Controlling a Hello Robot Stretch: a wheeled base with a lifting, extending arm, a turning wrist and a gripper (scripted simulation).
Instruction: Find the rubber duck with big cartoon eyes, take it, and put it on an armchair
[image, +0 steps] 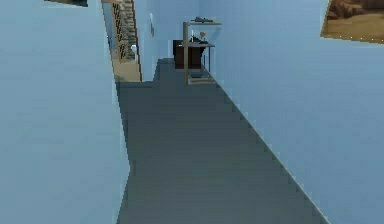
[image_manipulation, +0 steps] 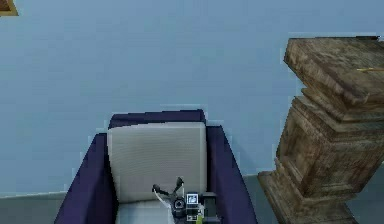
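An armchair (image_manipulation: 160, 155) with a dark blue frame and a pale grey back cushion stands against the blue wall in the arm side view. The gripper (image_manipulation: 168, 191) shows low over the pale seat, its two white marked squares just to its right. The seat lies right behind its far end, and the open jaws hold nothing.
A carved wooden pedestal (image_manipulation: 335, 130) stands right of the armchair. In the forward view a dark grey corridor floor (image: 200, 150) runs between blue walls to a small metal-framed table (image: 200, 50) and a dark cabinet (image: 185, 55). A doorway (image: 125, 45) opens at the left; a picture (image: 355, 20) hangs at the right.
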